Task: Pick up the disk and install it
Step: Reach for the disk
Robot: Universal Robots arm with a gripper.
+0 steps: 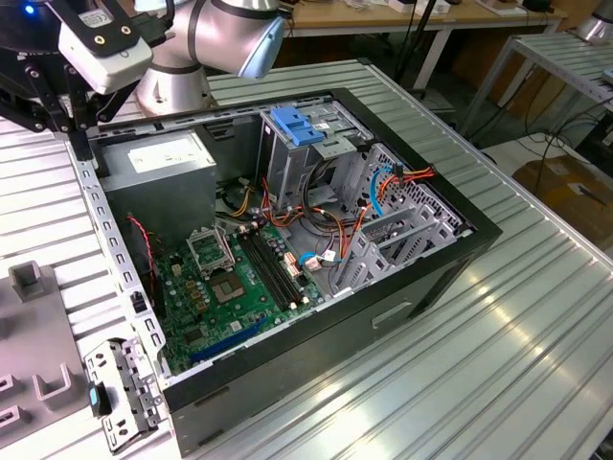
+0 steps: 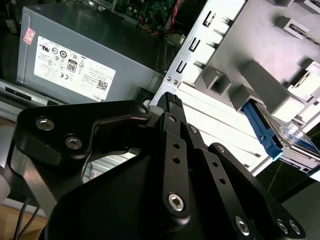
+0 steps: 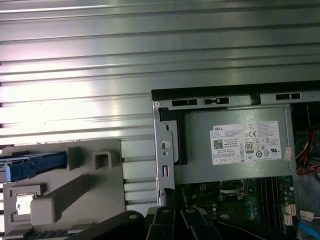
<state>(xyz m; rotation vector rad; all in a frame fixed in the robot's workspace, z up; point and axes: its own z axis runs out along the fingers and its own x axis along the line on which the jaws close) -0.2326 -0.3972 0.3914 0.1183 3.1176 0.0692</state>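
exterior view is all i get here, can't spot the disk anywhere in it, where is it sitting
Observer: In the first wrist view the disk sits at the gray fixture on the ribbed table, outside the computer case.
Operator: is the gripper on it yet
Observer: No. In the second wrist view the gripper is apart from the disk, which lies untouched at the fixture.
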